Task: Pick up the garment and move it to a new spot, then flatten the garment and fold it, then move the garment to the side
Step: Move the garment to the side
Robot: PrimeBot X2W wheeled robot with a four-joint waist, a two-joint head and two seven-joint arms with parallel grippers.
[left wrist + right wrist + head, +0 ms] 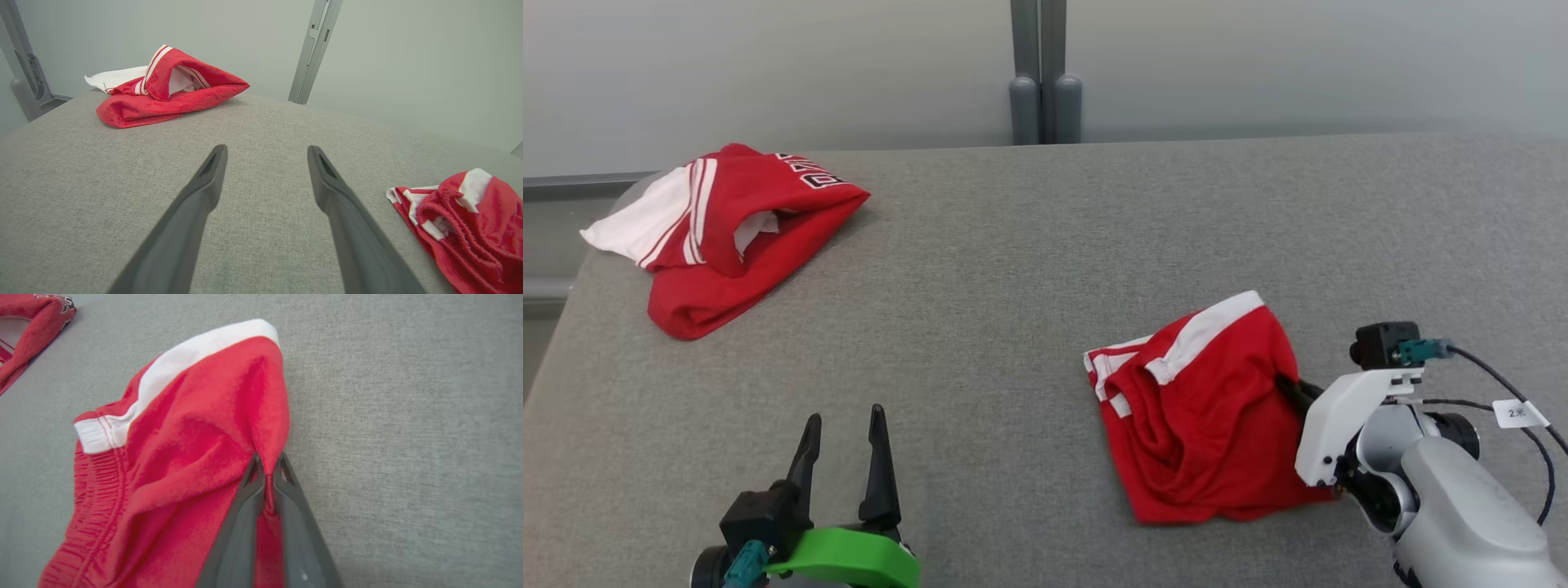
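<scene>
Subject: a crumpled red garment (1201,408) of soft knit, with white bands and a gathered waistband, lay at the near right of the grey cloth-covered table (1045,269).
Heading: its white-banded corner pointed away from the robot, long axis slanting near-left to far-right.
Grip: the right gripper (267,473) pinched a fold at its right edge.
Other arm: the left gripper (845,415) stood spread and empty.
Far left: a second garment (735,237), red and white, lay bunched.

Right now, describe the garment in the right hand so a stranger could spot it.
On the grey table, look at the near right side. There lie crumpled red shorts with a white band, pinched by the right hand. Unlike the red garment at the far left, they show no black lettering.
</scene>
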